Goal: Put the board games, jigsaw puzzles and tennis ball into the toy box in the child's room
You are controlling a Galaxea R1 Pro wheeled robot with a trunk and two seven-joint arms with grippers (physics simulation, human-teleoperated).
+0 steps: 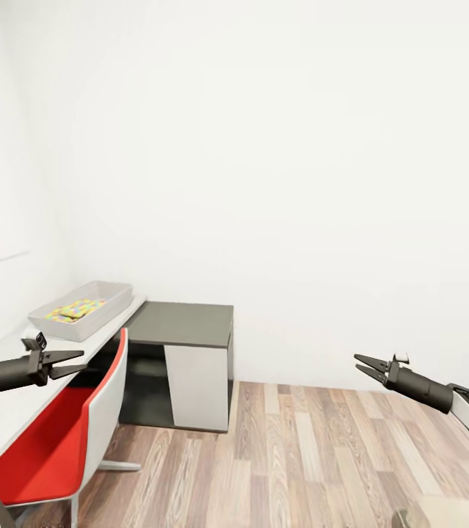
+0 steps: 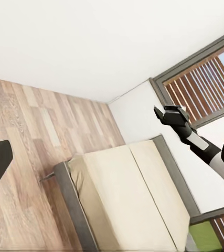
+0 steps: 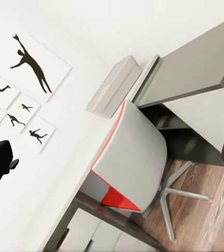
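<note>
currently the robot faces a white corner of the room, both arms held out over the wood floor (image 1: 322, 447). the left gripper (image 1: 73, 363) and right gripper (image 1: 366, 367) each hold nothing, fingers parted. at the left, the toy box (image 1: 113, 293) sits at the far end of the table (image 1: 0, 411), with jigsaw puzzles (image 1: 77, 309) lying flat inside it. a red chair (image 1: 66, 433) is tucked against the table, and a dark cabinet (image 1: 183, 323) stands just beyond. the left wrist view looks down on the bed (image 2: 127, 199); its visible mattress looks bare, though part is cut off. any board game left should be light, stiff and flat, probably best pinched across a thin edge overhanging the mattress; a smooth printed lid could slip.
</note>
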